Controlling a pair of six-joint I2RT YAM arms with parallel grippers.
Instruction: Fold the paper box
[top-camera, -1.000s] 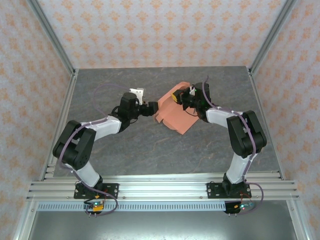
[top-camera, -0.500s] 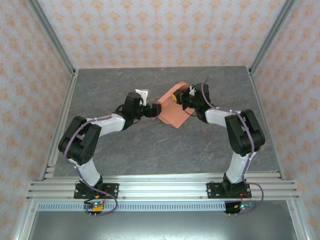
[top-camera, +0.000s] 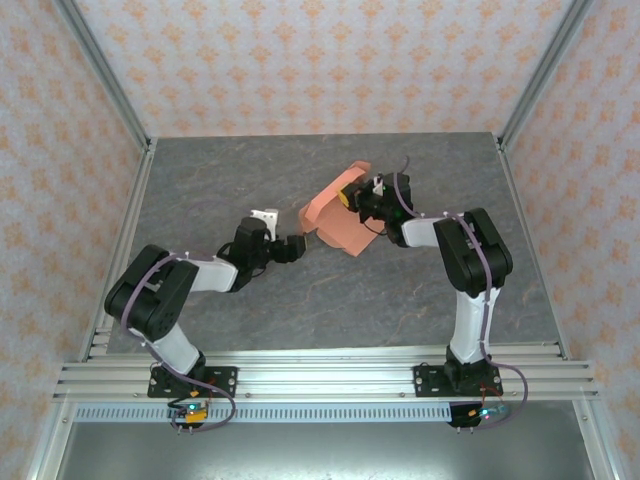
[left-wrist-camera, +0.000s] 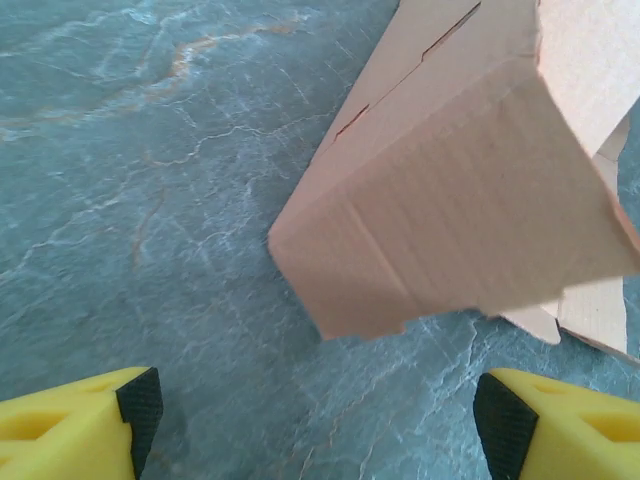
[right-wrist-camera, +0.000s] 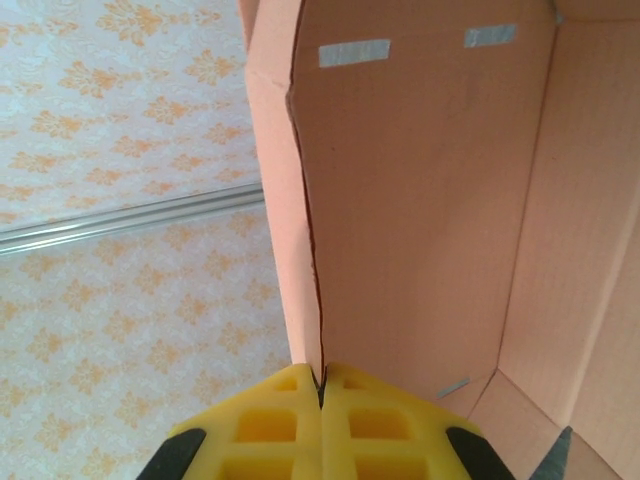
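Note:
The paper box (top-camera: 333, 216) is a salmon-orange, partly folded cardboard piece, tilted up off the grey table behind centre. My right gripper (top-camera: 354, 196) is shut on one of its upright walls; in the right wrist view the yellow fingers pinch the wall's edge (right-wrist-camera: 321, 385) with the box's inside (right-wrist-camera: 420, 200) beyond. My left gripper (top-camera: 297, 244) stands open just left of the box and a little nearer, apart from it. In the left wrist view its yellow fingertips (left-wrist-camera: 140, 400) are spread wide over bare table, with a box corner (left-wrist-camera: 450, 210) ahead of my left gripper (left-wrist-camera: 315, 412).
The grey marbled table (top-camera: 230, 180) is walled by patterned panels and aluminium posts (top-camera: 105, 75). A metal rail (top-camera: 320, 375) runs along the near edge by the arm bases.
My left gripper has drawn back from the box's left edge, toward the left and nearer. The right gripper has shifted the box slightly left, still holding it.

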